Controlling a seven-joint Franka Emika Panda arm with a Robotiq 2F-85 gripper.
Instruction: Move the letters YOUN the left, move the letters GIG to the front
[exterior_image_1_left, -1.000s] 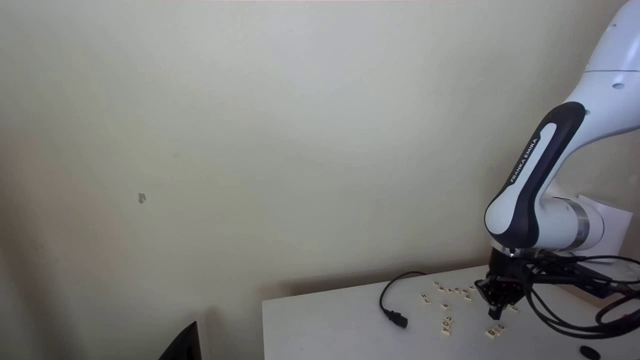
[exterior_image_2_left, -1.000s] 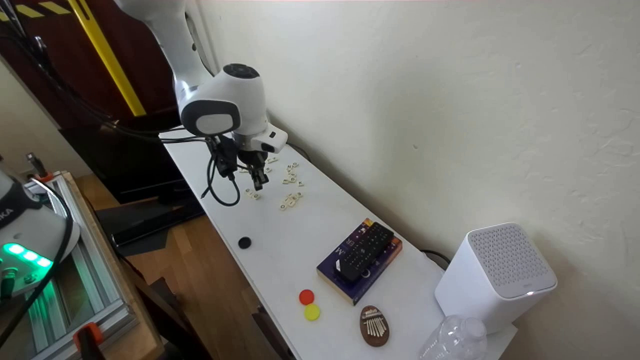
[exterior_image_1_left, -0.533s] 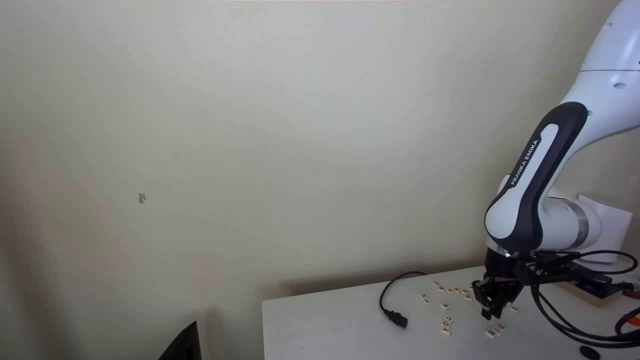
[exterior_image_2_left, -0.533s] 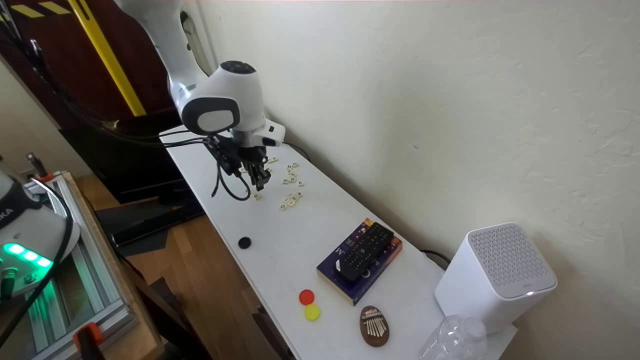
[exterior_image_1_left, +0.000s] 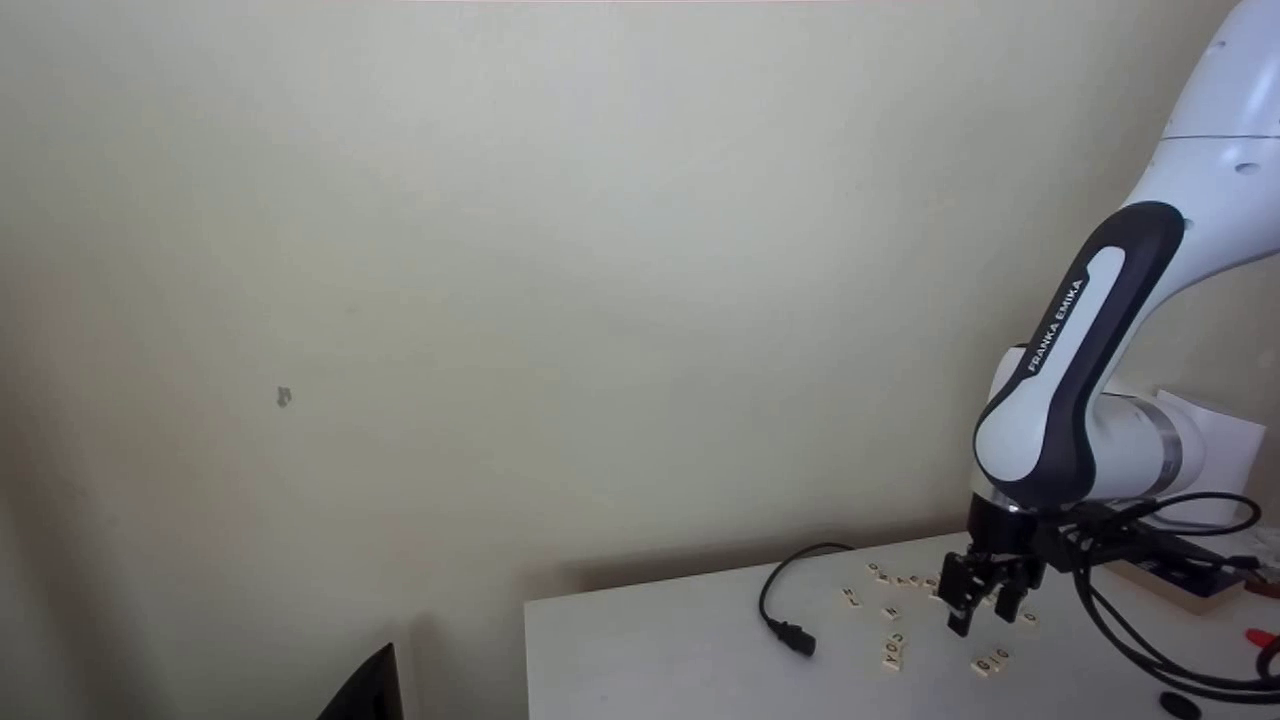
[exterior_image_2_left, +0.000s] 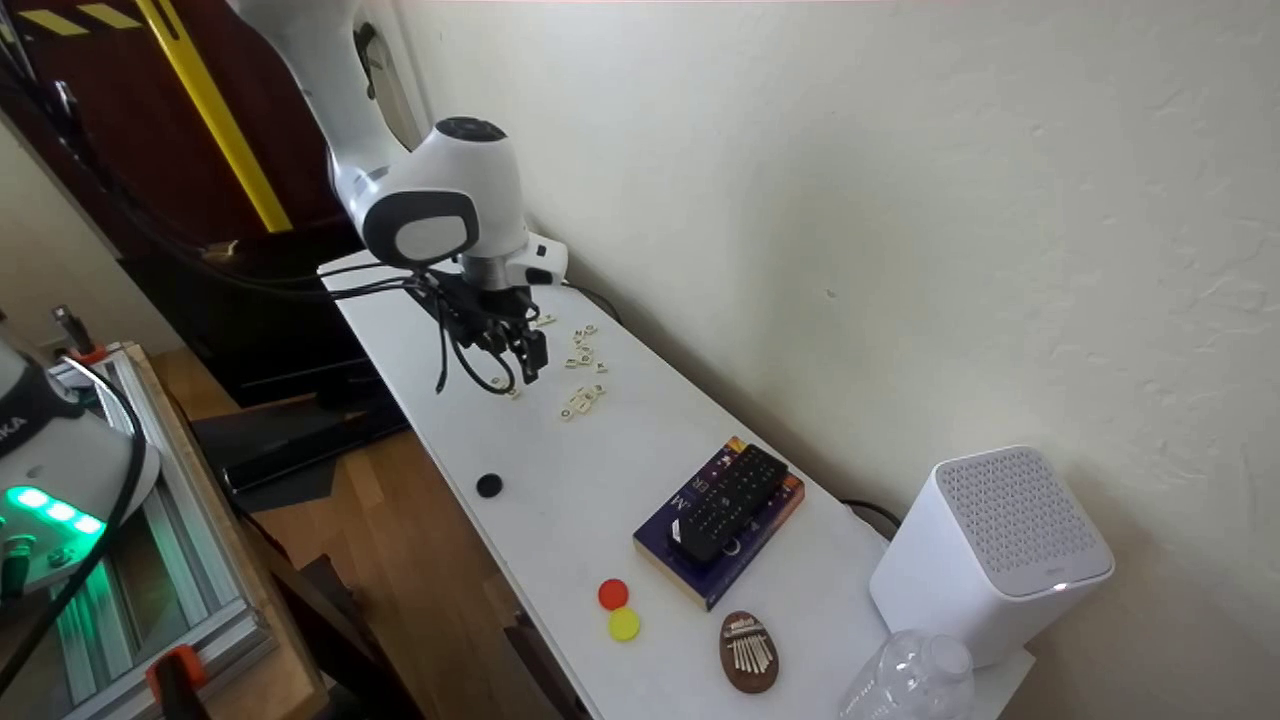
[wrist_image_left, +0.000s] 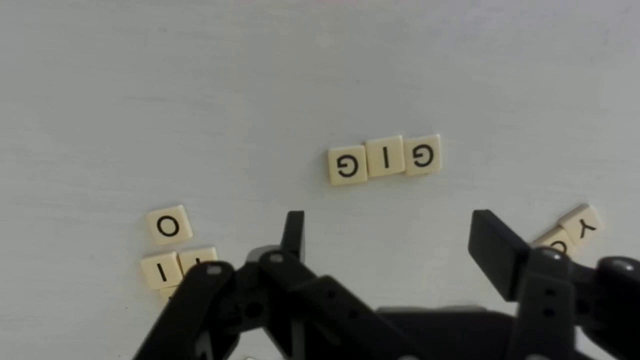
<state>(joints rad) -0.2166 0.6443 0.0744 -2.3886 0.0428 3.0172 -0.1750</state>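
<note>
The three cream tiles spelling GIG (wrist_image_left: 385, 156) lie side by side on the white table, ahead of my gripper (wrist_image_left: 388, 227) in the wrist view. My jaws stand wide apart above the table with nothing between them. The Y tile (wrist_image_left: 581, 223) and a tile touching it are at the right, partly hidden behind a finger. In an exterior view, the Y, O and a likely U tile (exterior_image_1_left: 893, 650) form a short column, with a likely N tile (exterior_image_1_left: 891, 613) set apart from it. GIG (exterior_image_1_left: 990, 661) lies just in front of the gripper (exterior_image_1_left: 984, 618) there.
Other letter tiles include an O (wrist_image_left: 169, 225) and an I (wrist_image_left: 161, 271) at the wrist view's left, and a cluster (exterior_image_2_left: 582, 402) beyond the gripper. A black power cable (exterior_image_1_left: 793, 637) and black disc (exterior_image_2_left: 489, 485) lie on the table. A book (exterior_image_2_left: 660, 530) bears a remote.
The gripper has opened from shut over the last second. It has shifted a little. The tiles have not visibly moved.
</note>
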